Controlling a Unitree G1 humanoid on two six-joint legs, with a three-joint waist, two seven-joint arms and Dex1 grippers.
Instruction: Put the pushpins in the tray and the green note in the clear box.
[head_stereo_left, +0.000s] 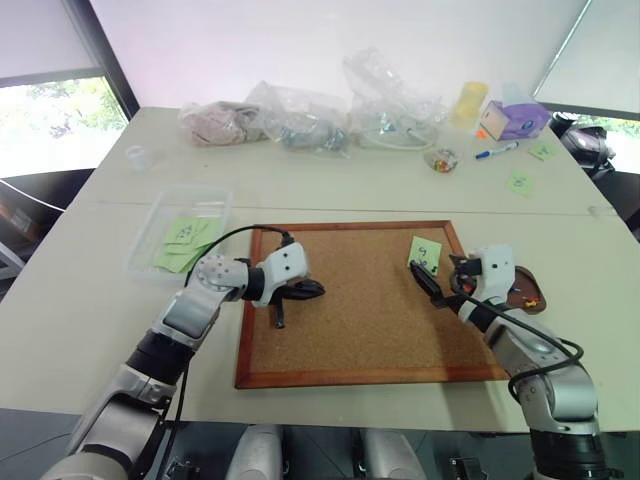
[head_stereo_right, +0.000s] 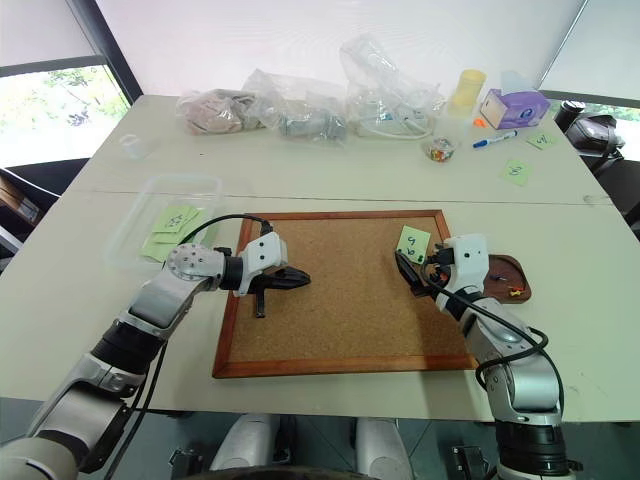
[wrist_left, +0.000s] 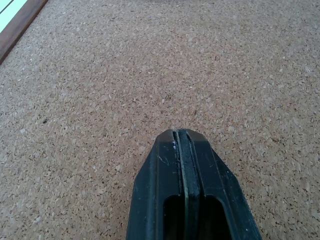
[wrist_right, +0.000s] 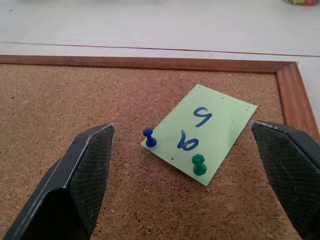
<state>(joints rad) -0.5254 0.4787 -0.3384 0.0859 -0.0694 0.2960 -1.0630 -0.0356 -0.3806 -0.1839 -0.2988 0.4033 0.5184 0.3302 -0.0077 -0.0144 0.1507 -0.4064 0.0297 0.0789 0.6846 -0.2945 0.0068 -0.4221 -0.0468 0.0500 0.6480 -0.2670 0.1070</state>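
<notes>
Right gripper (wrist_right: 182, 150) wide open facing the green note (wrist_right: 200, 131); we should centre on the green pushpin (wrist_right: 148, 136), pinch its head, pull straight out.

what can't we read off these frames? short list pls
- Tray: near side hidden behind the right gripper in the head views; contents too small to identify.
- Green note: its pins show as a blue pushpin and a green pushpin in the right wrist view, too small in head views.
- Clear box: number of stacked notes unclear.
</notes>
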